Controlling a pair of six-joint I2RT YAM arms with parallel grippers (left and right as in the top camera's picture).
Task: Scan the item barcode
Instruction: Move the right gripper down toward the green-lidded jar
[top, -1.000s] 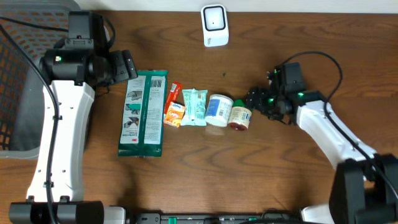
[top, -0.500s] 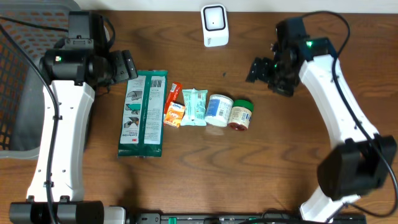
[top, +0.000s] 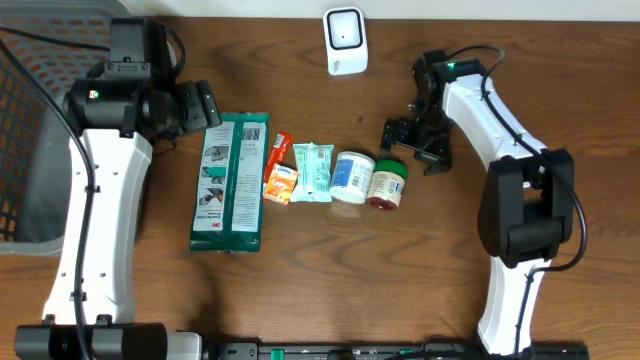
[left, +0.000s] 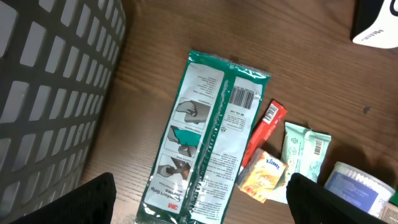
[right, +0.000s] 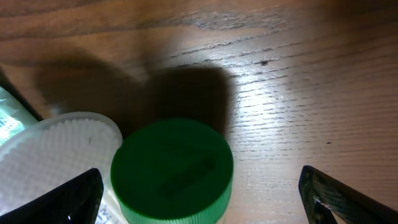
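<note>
Several items lie in a row on the wooden table: a green pack (top: 232, 180) with its barcode (left: 242, 96) facing up, an orange-red packet (top: 281, 170), a teal pouch (top: 313, 172), a white tub (top: 351, 177) and a green-lidded jar (top: 388, 185). The white scanner (top: 344, 40) stands at the back edge. My right gripper (top: 410, 142) is open just behind the jar. In the right wrist view its green lid (right: 171, 168) lies between and ahead of the fingertips (right: 56, 202), untouched. My left gripper (top: 197, 105) is open and empty beside the green pack's (left: 214, 137) top corner.
A dark mesh basket (top: 30, 130) stands at the table's left edge, close to the left arm; its wall (left: 50, 74) fills the left of the left wrist view. Bare wood lies in front of the row and to the right of the jar.
The right arm swung from beside the jar up toward the back, then came down behind the jar's lid, its jaws spreading wider. The left arm and the items have not moved.
</note>
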